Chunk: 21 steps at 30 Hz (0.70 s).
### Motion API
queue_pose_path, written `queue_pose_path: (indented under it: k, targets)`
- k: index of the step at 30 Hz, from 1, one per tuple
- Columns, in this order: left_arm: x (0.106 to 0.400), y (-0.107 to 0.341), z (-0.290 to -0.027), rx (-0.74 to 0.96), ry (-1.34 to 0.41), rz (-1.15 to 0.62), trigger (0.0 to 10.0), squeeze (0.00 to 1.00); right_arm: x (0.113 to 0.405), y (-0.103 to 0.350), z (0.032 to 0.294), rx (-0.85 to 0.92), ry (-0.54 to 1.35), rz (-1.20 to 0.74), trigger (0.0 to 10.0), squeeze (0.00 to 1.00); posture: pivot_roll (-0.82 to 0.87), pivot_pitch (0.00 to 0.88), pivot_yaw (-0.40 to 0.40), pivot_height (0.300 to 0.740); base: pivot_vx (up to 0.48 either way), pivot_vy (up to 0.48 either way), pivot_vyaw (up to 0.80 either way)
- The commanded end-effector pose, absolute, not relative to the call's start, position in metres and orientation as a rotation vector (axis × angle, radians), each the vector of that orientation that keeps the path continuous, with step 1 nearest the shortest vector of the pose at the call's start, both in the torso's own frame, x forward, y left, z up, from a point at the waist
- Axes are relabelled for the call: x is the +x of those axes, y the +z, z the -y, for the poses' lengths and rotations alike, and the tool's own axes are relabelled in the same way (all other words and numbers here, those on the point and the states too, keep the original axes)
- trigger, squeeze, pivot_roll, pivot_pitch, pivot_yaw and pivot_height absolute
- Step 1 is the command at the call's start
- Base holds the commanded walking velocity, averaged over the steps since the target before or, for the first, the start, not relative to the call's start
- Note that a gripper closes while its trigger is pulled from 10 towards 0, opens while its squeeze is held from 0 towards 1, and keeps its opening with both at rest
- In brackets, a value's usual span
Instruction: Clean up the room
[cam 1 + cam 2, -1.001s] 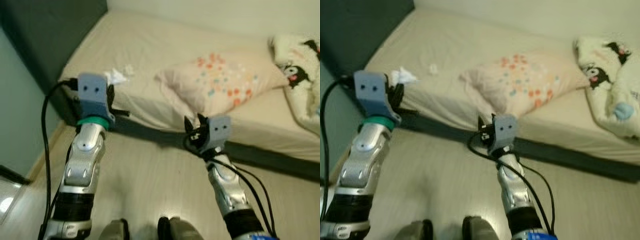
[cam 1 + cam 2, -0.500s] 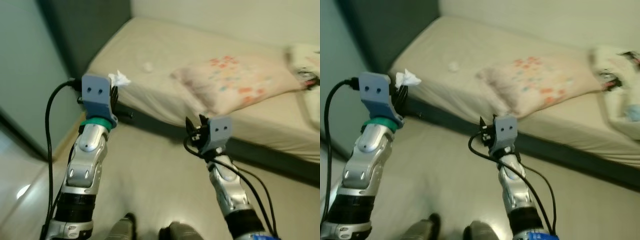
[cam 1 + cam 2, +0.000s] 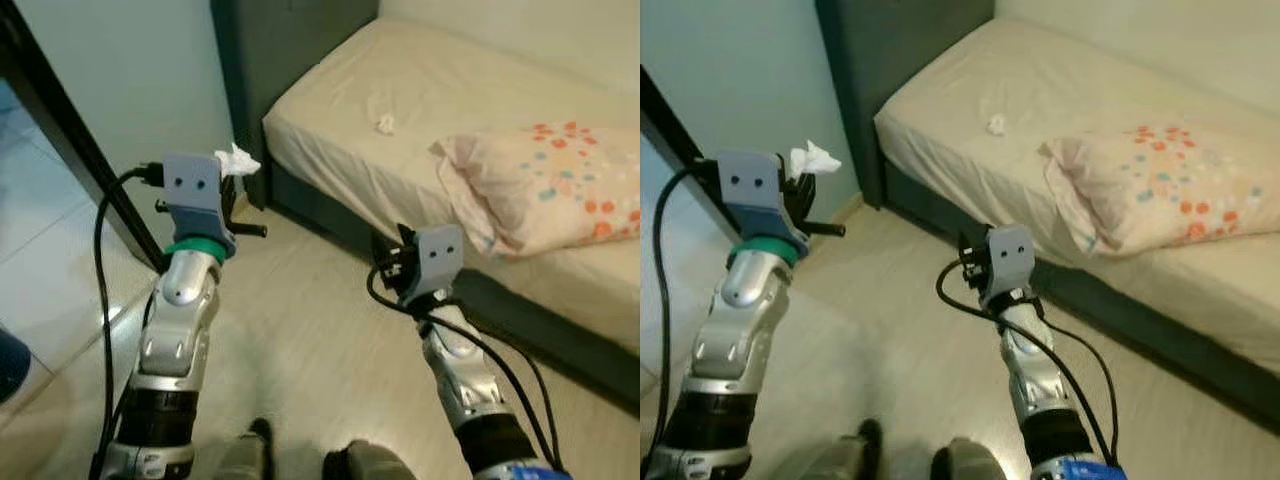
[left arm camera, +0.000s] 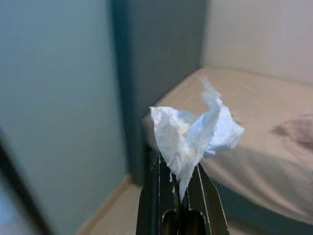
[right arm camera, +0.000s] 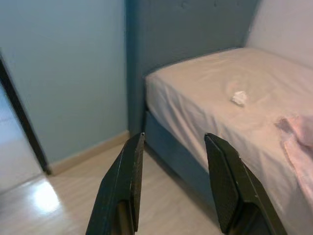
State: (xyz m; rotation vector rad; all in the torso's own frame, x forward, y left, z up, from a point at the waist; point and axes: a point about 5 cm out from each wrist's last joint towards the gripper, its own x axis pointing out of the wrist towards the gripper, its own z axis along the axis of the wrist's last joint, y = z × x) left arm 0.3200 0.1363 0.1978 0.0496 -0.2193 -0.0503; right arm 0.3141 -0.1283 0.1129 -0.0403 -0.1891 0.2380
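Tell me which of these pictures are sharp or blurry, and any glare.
Left wrist view: crumpled tissue in the left hand fairly sharp, background soft. Right wrist view: bright glare patch on the floor. Eye views: slightly soft, pillow still readable.

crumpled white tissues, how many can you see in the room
2. One crumpled white tissue is pinched in the left gripper, held up over the floor. A second small white tissue wad lies on the beige bed sheet. More may be hidden.
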Motion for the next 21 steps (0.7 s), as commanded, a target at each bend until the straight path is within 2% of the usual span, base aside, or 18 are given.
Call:
queue_pose_path:
  k: [1,12,18,21]
  targets:
    - [0.320,0.193,-0.139,0.063,-0.035,0.196,10.0,0.00,0.311,0.106,0.127,-0.032,0.246,0.163,10.0,0.00,-0.03,0.066,-0.022,0.740,0.000,0.000,0.74]
    - [0.322,0.182,-0.143,0.101,-0.001,0.134,10.0,0.00,0.310,0.106,0.121,-0.022,0.283,0.162,10.0,0.00,-0.02,0.062,-0.021,0.740,0.000,0.000,0.74]
    - [0.320,0.155,-0.153,0.137,0.035,0.055,10.0,0.00,0.307,0.102,0.120,-0.023,0.292,0.150,10.0,0.00,-0.03,0.065,-0.019,0.740,0.000,0.000,0.74]
    - [0.312,0.126,-0.163,0.143,0.067,-0.038,10.0,0.00,0.304,0.101,0.120,-0.024,0.295,0.146,10.0,0.00,-0.03,0.072,-0.019,0.740,0.000,0.000,0.74]
